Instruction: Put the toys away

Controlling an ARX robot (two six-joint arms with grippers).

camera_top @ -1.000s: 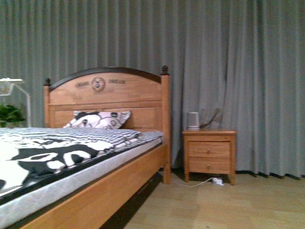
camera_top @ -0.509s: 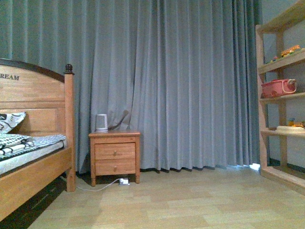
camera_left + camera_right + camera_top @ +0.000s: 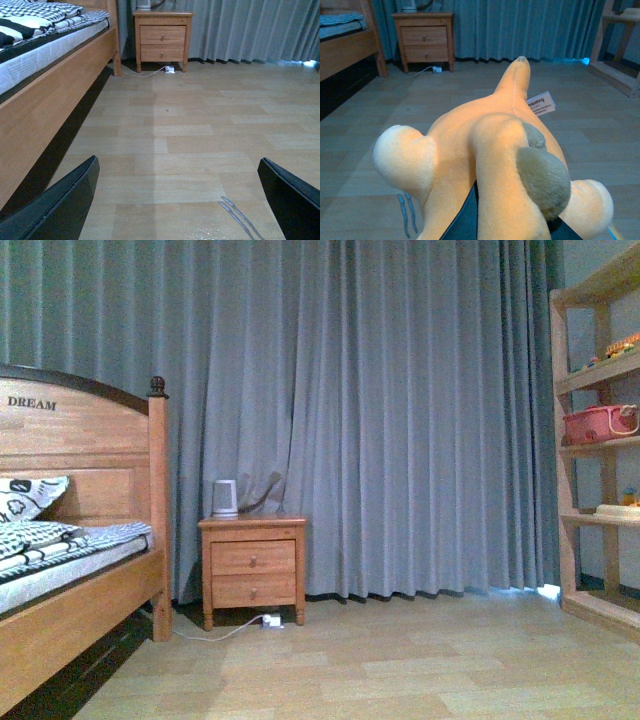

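an orange plush toy [image 3: 490,150] sits clamped in the right gripper [image 3: 509,225], above the wooden floor [image 3: 190,125]. the left gripper [image 3: 180,200] hangs wide open and empty beside the bed [image 3: 70,590], with a nightstand [image 3: 253,560] at the far curtain [image 3: 400,410].

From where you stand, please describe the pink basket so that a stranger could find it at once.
Look at the wooden shelf unit at the right edge of the front view, beside the grey curtain. The pink basket stands on its middle board. It is the only pink thing there.
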